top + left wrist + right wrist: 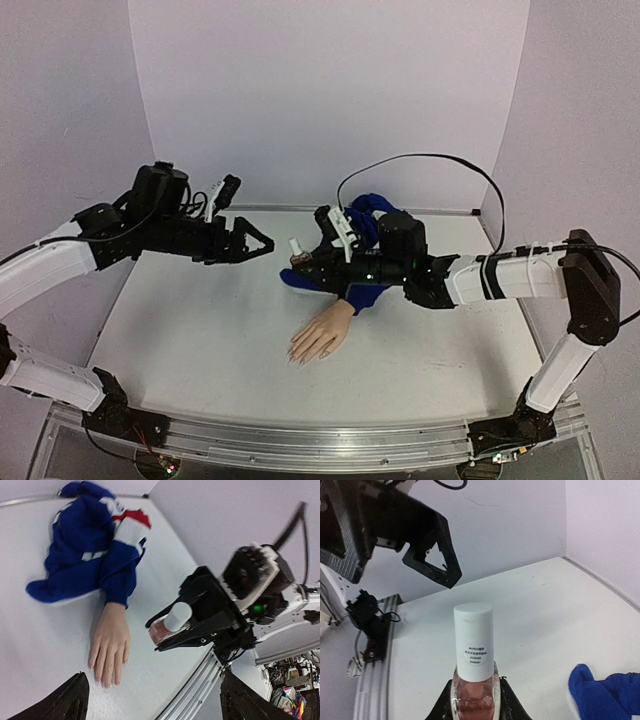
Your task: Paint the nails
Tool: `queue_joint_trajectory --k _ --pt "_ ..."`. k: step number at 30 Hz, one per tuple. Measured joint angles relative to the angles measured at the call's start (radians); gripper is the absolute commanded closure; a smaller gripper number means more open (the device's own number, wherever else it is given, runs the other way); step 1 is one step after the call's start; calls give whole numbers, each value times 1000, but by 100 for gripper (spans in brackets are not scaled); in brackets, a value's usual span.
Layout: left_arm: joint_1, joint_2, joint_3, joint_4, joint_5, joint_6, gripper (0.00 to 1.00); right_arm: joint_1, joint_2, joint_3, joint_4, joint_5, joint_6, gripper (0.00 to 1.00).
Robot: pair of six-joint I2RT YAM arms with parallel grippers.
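1. Lavender walls enclosed a white table (200,340), with one arm reaching in from each side.
2. Near the table's middle lay a beige mannequin hand (322,336), palm down. Its wrist was tucked into a crumpled blue sleeve (368,292) with red and white bands.
3. The nails (298,355) showed as small pale ovals at the fingertips, close to the skin tone. Finer detail was too small to tell.
4. In the top view the hand's long axis ran diagonally. The wrist lay toward the far right, and the fingers lay close together, pointing at the near edge and slightly left.
5. The right gripper (292,262) was clamped on the glass body of a pinkish polish bottle (472,695) with its white cap (473,642) on. It held the bottle off the table near the sleeve, apart from the nails.
6. The left gripper (157,705) hovered with its fingers spread wide and nothing between them. It faced the bottle from the left without touching it.
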Motion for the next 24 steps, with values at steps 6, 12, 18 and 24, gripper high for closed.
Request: queue_joint_trajectory --k 6,12,18,24 --pt "10 -46 -135 389 158 -6 12 -27 -1 62 8 -309 210 100" --pt "10 35 -139 661 343 -35 40 -18 -1 66 160 -472 403 100" --pt "10 55 -139 758 473 -44 45 -18 29 79 318 -526 502 100" --pt "10 55 -139 788 516 -47 65 -19 82 111 373 -536 538 100"
